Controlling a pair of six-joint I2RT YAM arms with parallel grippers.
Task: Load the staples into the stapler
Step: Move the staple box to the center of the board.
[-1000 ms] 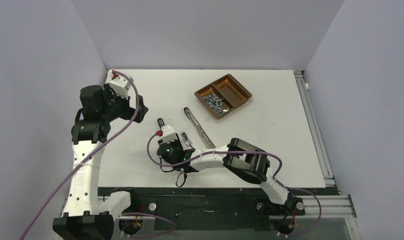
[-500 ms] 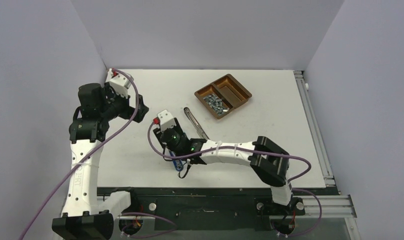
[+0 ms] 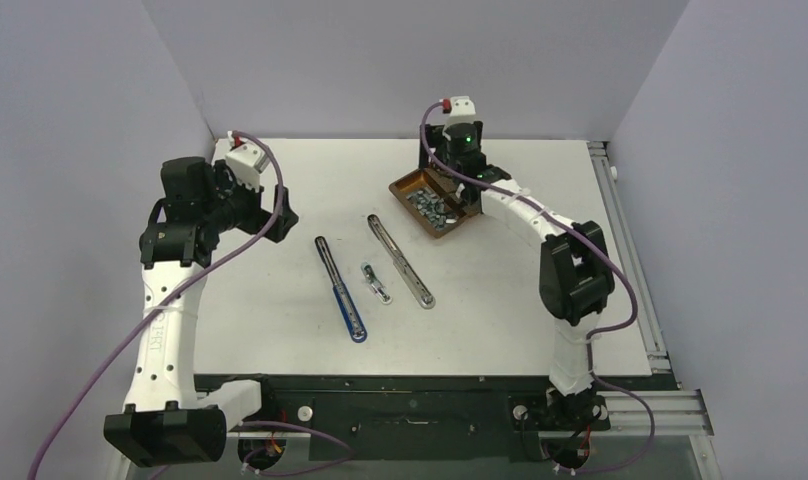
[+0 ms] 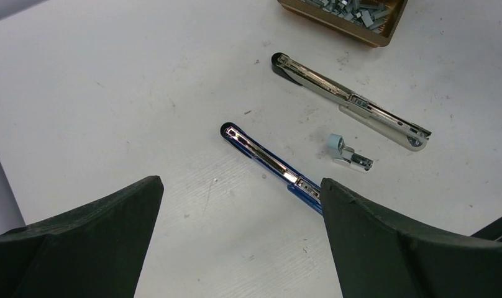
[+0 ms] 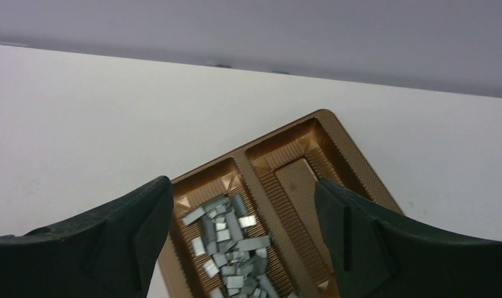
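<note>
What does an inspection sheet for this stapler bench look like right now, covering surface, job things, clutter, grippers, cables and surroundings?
Surface: white table, faint scuffs and specks.
Job's things: blue stapler and silver stapler lie opened flat, side by side, apart; staples heaped in one compartment of the brown tray, none in the other.
Clutter: small loose part with a pale blue end, between the staplers, touching neither.
Grippers: left gripper open, empty, over the table's left side; right gripper open, empty, above the tray.
Cables: purple cables run along both arms.
Surroundings: plain grey walls; metal rail along the right edge.
</note>
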